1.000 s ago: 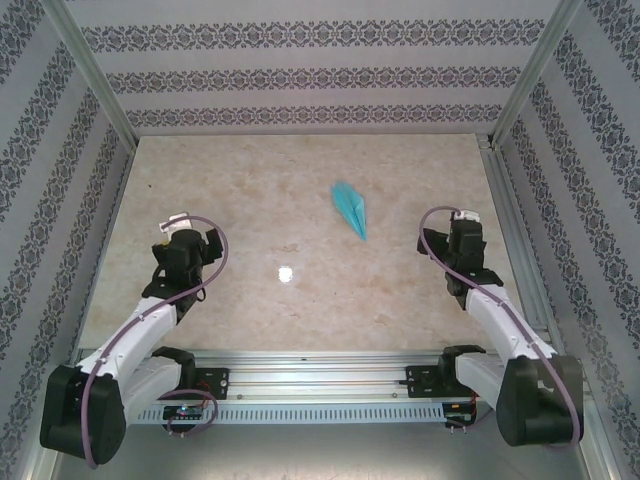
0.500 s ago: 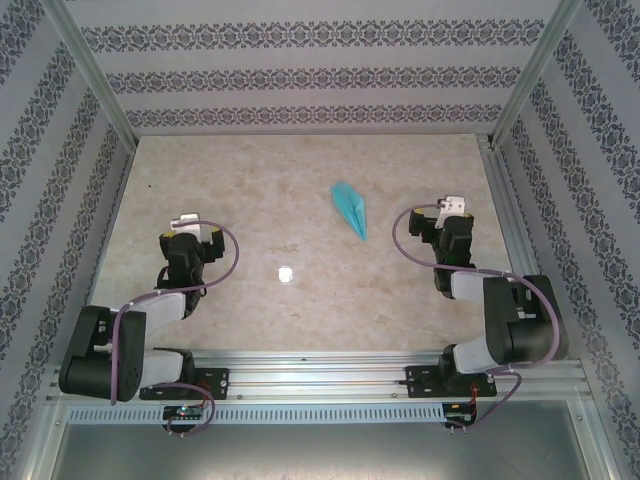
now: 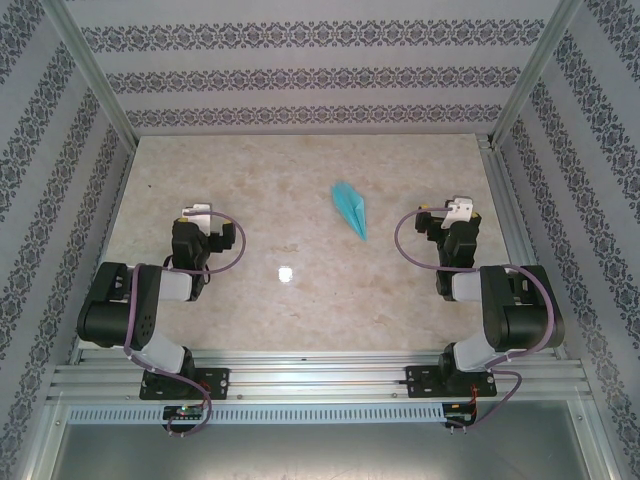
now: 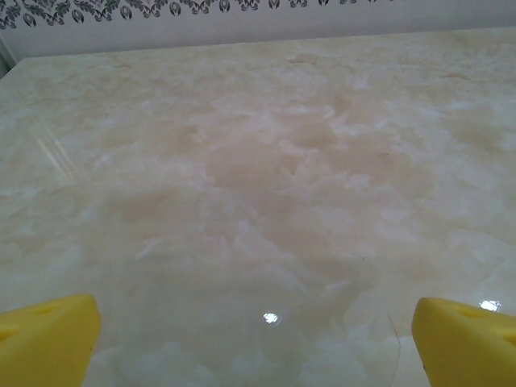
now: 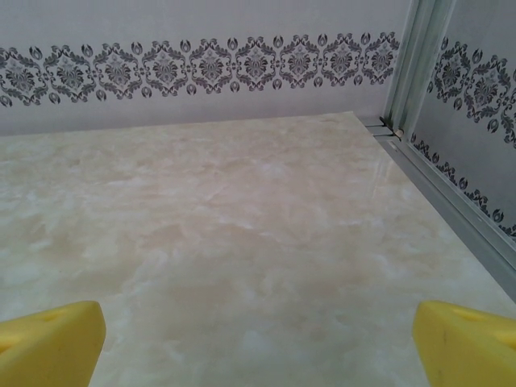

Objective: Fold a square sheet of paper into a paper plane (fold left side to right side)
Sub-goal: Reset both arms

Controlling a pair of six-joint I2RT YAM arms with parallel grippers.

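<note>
The plane (image 3: 350, 208) is turquoise. The table (image 3: 250, 180) is beige, marbled. The walls (image 3: 300, 75) are white with grey floral bands. The fingers (image 4: 48, 339) are yellow, the arms (image 3: 515, 320) black and white, the cables (image 3: 397, 237) purple.

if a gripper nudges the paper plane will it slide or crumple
The paper plane is thin folded paper, so probably very light and likely to skid on the glossy table rather than resist. Its creased layers should stiffen it lengthwise, but a squeeze would probably flatten or dent it. A slim dart, not round: rolling seems unlikely.
</note>
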